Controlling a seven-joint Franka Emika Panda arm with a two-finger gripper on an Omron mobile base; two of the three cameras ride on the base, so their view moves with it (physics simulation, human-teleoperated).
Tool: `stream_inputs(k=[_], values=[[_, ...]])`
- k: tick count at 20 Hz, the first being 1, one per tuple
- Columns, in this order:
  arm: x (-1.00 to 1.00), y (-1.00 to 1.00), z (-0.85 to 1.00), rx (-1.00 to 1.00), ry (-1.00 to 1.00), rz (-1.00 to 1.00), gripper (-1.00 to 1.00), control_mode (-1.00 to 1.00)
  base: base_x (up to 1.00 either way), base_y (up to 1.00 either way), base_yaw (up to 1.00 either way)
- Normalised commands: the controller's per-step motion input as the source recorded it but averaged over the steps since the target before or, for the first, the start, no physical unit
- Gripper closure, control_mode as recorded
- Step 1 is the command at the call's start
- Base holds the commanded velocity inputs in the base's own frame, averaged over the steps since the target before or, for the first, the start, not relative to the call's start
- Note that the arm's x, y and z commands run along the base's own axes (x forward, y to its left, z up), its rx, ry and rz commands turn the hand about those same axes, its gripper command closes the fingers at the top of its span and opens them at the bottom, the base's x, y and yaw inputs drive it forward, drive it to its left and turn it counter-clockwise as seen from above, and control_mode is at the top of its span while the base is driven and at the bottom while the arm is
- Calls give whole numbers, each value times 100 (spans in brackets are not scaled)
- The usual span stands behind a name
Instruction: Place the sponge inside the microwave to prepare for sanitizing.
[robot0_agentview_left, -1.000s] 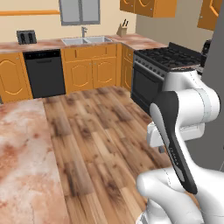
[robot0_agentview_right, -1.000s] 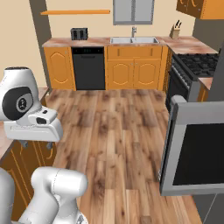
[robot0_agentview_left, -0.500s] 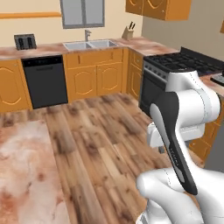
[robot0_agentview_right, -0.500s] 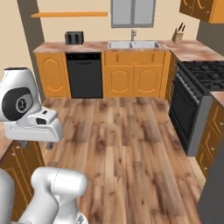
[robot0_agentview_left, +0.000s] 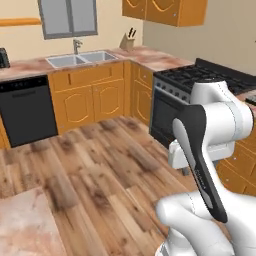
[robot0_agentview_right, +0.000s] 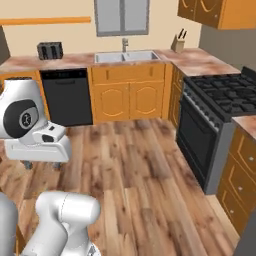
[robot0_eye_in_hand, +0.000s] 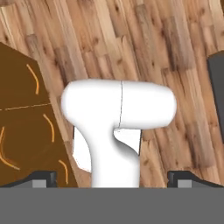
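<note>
Over the arm's left side: a long pink-brown stone bench (robot0_agentview_left: 150, 56) runs under a grey window, with a steel double sink (robot0_agentview_left: 80, 59) and a wooden knife block (robot0_agentview_left: 129, 42) on it, a black dishwasher front (robot0_agentview_left: 25, 110) below, and a black gas range (robot0_agentview_left: 200, 80) along the right wall.
Arm, same side: the white arm with dark joints (robot0_agentview_left: 215, 115) is folded up close to its base, well above the brown plank floor (robot0_agentview_left: 100, 170). I'd judge it is tucked in so that nothing gets knocked while the base gets into position.
Over the arm's right side: the same bench carries a dark two-slot toaster (robot0_agentview_right: 50, 50) at its far left. Orange wooden cupboards (robot0_agentview_right: 127, 97) fill the wall under the sink.
Hand, same side: the blocky white hand (robot0_agentview_right: 45, 145) hangs level above the floor, pointing down, well apart from every bench.
Looking along the hand: floor planks lie below, with a dark brown cupboard panel (robot0_eye_in_hand: 22, 131) at one side.
Jaws: released and spread wide. One dark finger tip (robot0_eye_in_hand: 43, 178) sits far from its twin, and nothing is between them.
Sponge: I cannot tell where it lies or how it looks from here.
Microwave: likewise, I cannot place it.
Step in hand: I'd say the task has barely begun. The robot has yet to find the sponge, so the grasp is not yet near.
</note>
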Motion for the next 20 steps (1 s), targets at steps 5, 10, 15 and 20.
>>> stream_inputs(k=[5,10,15,20], values=[[0,0,0,0,0,0,-100,100,73,0,-67],[0,0,0,0,0,0,-100,100,79,2,-67],[0,0,0,0,0,0,-100,100,89,4,-64],[0,0,0,0,0,0,-100,100,91,16,-66]])
